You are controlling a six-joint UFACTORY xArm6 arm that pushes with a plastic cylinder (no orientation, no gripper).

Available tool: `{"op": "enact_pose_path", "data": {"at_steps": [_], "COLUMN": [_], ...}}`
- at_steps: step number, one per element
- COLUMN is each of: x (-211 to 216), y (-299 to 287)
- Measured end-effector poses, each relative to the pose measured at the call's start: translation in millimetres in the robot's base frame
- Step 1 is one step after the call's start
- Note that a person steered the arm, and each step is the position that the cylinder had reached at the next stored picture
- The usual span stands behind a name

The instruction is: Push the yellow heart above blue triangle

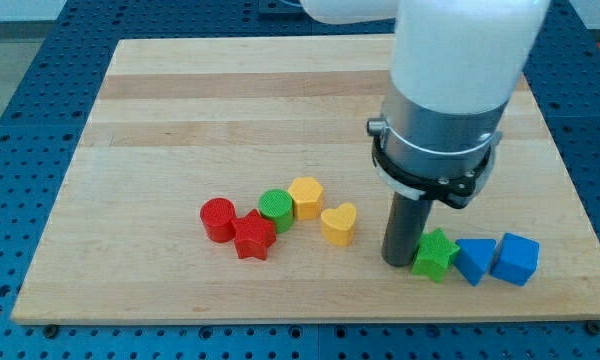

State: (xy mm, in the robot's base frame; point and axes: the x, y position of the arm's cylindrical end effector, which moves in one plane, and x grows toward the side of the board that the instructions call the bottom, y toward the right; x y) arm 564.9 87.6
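Note:
The yellow heart [339, 224] lies on the wooden board [230, 120], left of my rod. The blue triangle [474, 259] lies at the lower right, between a green star [434, 254] and a blue cube [516, 259]. My tip [397, 262] stands on the board right of the heart and touches or nearly touches the green star's left side. A gap of about one block width separates my tip from the heart.
A yellow hexagon [306, 196], a green cylinder [276, 209], a red star [254, 236] and a red cylinder [218, 219] cluster left of the heart. The arm's white and grey body [450, 90] hides the board's upper right. The board's bottom edge runs just below the blocks.

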Motion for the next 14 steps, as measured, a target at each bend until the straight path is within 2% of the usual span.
{"op": "enact_pose_path", "data": {"at_steps": [1,3,4,5,6,7,9,10,11,12,14], "x": [0.0,15.0,1.1,-32.7,-45.5,-46.9,-46.9,-46.9,-46.8,-29.0,-25.4], "y": [3.7,-84.9,-105.9,-97.7,-43.6,3.6,42.1,49.2,19.6,4.9,37.7]}}
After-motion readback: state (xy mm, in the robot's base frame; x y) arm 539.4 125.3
